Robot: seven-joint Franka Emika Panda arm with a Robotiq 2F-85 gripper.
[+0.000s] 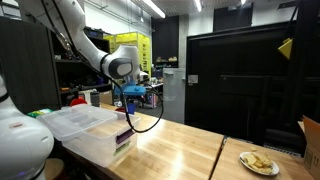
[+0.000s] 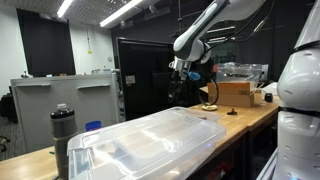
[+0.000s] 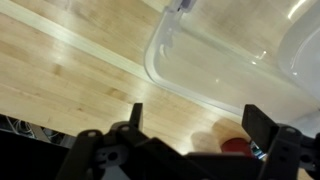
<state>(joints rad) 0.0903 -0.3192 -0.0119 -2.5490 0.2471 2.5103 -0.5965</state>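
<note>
My gripper [image 1: 130, 103] hangs open above the wooden table [image 1: 175, 150], close to the corner of a clear plastic bin [image 1: 85, 125] with a lid. In the wrist view its two dark fingers [image 3: 135, 115] stand wide apart over bare wood, and nothing is between them. A small red object [image 3: 235, 147] shows at the lower edge, partly hidden by the gripper body. The bin's clear rim [image 3: 220, 70] fills the upper right of that view. In an exterior view the gripper [image 2: 185, 72] hangs beyond the bin [image 2: 150, 145].
A plate with food [image 1: 260, 162] lies near the table's edge, beside a cardboard box [image 1: 312, 145]. A dark bottle [image 2: 62, 135] stands next to the bin. A black cabinet [image 1: 240, 85] stands behind the table.
</note>
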